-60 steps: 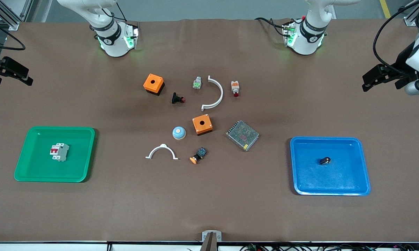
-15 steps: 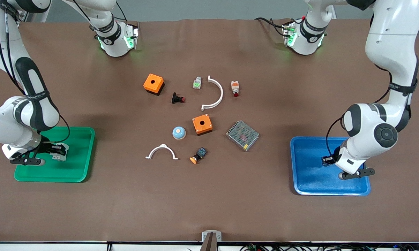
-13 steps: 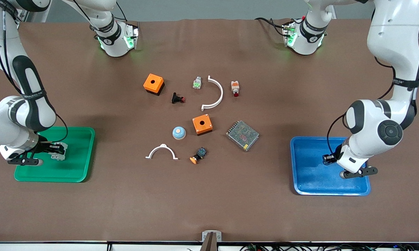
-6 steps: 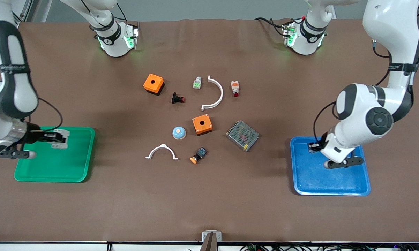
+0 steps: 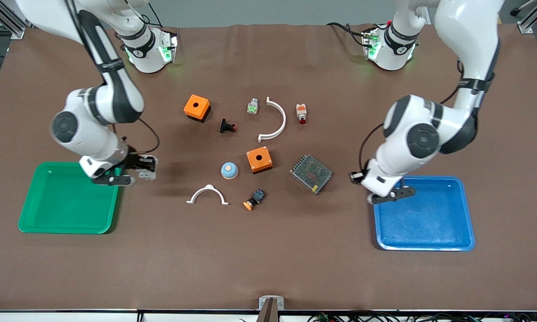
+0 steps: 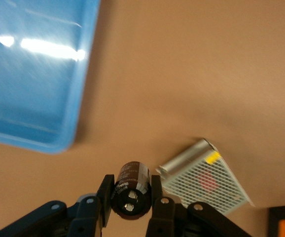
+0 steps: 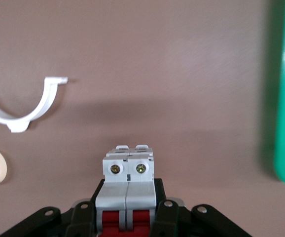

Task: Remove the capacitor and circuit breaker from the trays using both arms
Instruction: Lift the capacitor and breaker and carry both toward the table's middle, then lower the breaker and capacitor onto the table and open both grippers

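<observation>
My left gripper is shut on the capacitor, a small black cylinder with a silvery end. It holds the capacitor in the air over bare table between the blue tray and the mesh-topped metal box. In the left wrist view the gripper clamps the capacitor from both sides. My right gripper is shut on the breaker, over bare table beside the green tray. In the right wrist view the breaker, grey-white with red levers, sits between the fingers of the gripper.
In the middle of the table lie two orange boxes, a blue dome, two white curved brackets, an orange-capped button, a black button with red tip, and two small blocks.
Both arms have lifted their parts out of the trays and swung toward the table's middle. The breaker has left the green tray and the capacitor has left the blue tray.
</observation>
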